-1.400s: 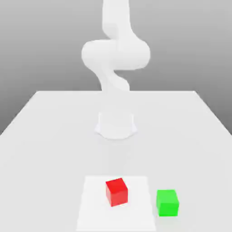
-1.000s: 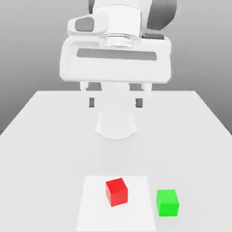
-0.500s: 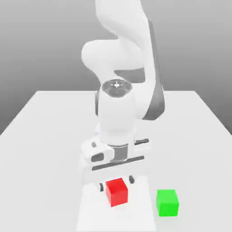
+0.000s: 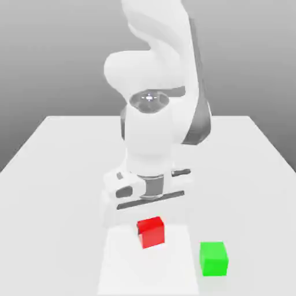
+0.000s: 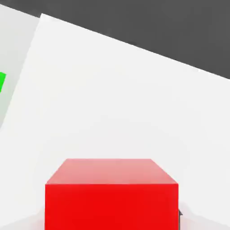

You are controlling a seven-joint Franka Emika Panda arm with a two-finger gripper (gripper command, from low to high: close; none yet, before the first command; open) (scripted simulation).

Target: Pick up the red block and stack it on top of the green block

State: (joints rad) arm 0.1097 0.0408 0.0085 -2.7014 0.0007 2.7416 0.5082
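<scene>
The red block (image 4: 152, 234) is held clamped in the gripper (image 4: 151, 229), apparently just above the white sheet (image 4: 147, 272). More height is advised before it is carried to the green block (image 4: 214, 258) (a low pass risks a knock); faces should be squared before release.

Bright, flat light is washing the white arm (image 4: 149, 133) into the pale table (image 4: 58, 202), while the backdrop (image 4: 52, 58) is fading from light to darker gray.
</scene>
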